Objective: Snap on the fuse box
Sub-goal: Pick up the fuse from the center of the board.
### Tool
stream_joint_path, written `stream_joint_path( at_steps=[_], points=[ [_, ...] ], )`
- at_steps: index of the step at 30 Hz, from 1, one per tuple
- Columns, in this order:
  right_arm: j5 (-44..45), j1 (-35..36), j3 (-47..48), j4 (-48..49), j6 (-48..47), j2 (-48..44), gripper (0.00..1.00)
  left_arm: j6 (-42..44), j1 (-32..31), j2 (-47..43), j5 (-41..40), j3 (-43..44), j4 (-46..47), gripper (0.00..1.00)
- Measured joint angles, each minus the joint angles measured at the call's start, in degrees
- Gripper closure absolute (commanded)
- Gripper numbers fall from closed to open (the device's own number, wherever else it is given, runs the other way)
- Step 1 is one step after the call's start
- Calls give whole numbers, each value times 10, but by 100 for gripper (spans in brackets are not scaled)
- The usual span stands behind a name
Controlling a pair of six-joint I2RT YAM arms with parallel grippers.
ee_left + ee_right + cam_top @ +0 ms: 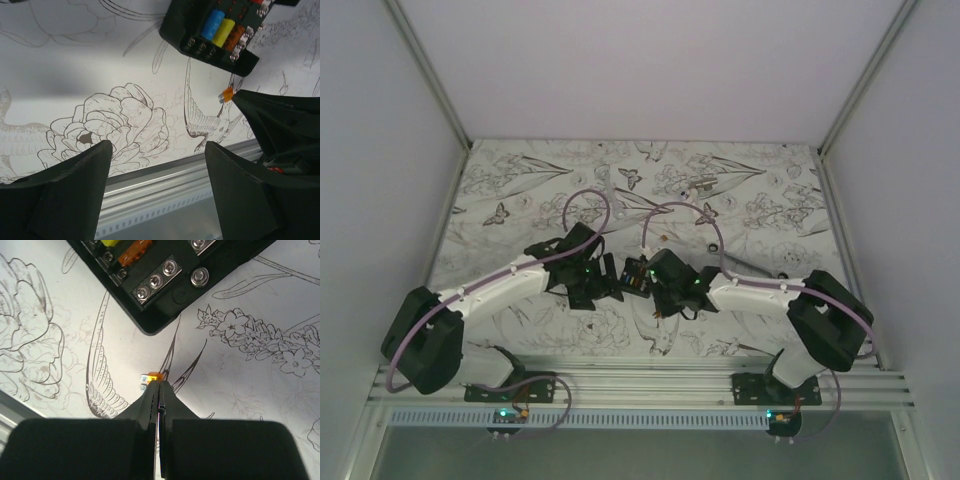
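**Top external.** Left arm (500,285) reaches in from 8 o'clock and right arm (760,292) from 4 o'clock. Both are bent low, and their wrists meet at the middle of the flower-printed surface (520,190). The fuse box (638,275) lies flat between the two wrists, a small black block with specks of colour. From this height I cannot tell how either claw stands.

**Left wrist.** Left claw (157,150) has its fingers wide apart and holds nothing; printed surface and a metal rail (165,175) show through the gap. The fuse box sits at 1 o'clock, apart from the claw. On its face are a blue, a yellow and an orange fuse side by side, with rows of silver screws along the edge. The tip of the other claw enters from 3 o'clock, next to a small orange fuse (227,93) just below the box.

**Right wrist.** Right claw (159,385) has its fingers pressed together, holding nothing, close above the surface; the orange fuse lies just beyond their tips. A corner of the fuse box fills 12 o'clock, near the fuse but not touching it. Screw terminals and part of an orange fuse are visible on the box.
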Motion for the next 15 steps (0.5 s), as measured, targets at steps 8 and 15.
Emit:
stream_joint_path(
  at_steps=[8, 15],
  points=[
    [-3, 2, -3, -2, 4, -45, 86, 43, -76, -3, -31, 1, -1, 25],
    [38, -31, -40, -21, 26, -112, 54, 162, -192, 62, -125, 68, 7, 33]
  ],
)
